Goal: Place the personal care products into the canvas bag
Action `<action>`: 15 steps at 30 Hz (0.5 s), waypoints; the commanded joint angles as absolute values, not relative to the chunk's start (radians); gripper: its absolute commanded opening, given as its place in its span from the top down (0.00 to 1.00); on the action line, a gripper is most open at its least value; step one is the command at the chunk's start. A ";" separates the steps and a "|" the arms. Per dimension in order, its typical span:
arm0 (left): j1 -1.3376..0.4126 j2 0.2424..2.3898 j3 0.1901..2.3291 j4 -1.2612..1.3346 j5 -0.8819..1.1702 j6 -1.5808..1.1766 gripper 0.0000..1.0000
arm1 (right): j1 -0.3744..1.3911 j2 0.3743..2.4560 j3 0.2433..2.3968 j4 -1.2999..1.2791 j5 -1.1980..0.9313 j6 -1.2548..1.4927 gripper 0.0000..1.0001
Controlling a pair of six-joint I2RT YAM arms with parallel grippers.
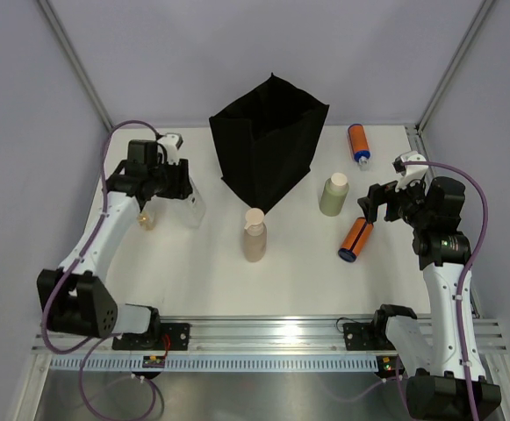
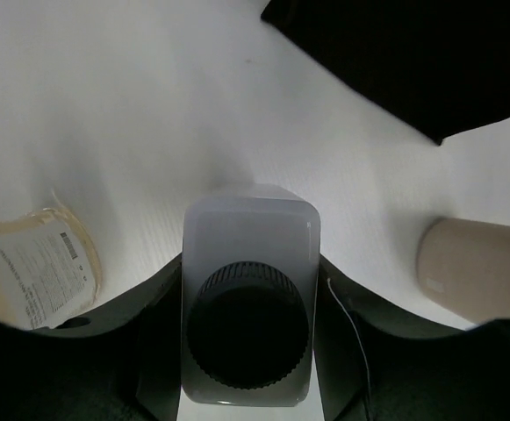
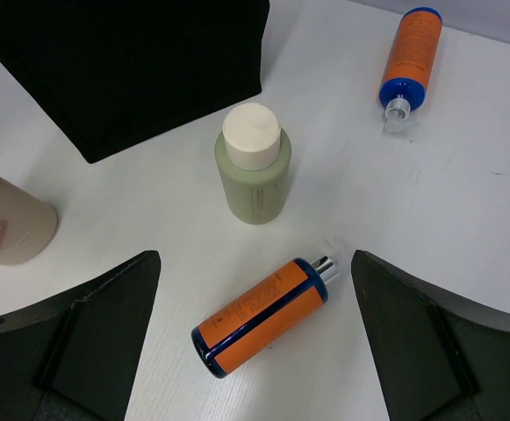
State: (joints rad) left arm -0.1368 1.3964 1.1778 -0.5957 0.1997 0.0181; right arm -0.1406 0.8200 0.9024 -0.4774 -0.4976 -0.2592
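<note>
Top external, white table [image 1: 307, 281], bag [image 1: 268, 149], grey walls [image 1: 237, 44]

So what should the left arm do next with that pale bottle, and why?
Probably lift it further up first. The left gripper looks closed on the whitish bottle, well above the table, and the canvas bag beside it stands tall and upright. The bottle likely has to clear the rim before it can go across and in.
</note>
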 commanded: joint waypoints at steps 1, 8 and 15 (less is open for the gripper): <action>-0.140 1.191 1.282 -0.424 0.265 -0.141 1.00 | -0.141 0.804 0.902 -0.472 -0.486 -0.270 0.00; -0.271 1.123 1.472 -0.377 0.192 -0.235 1.00 | -0.141 0.810 0.902 -0.471 -0.479 -0.267 0.01; -0.347 1.274 1.826 -0.373 0.129 -0.251 1.00 | -0.141 0.813 0.899 -0.465 -0.462 -0.270 0.00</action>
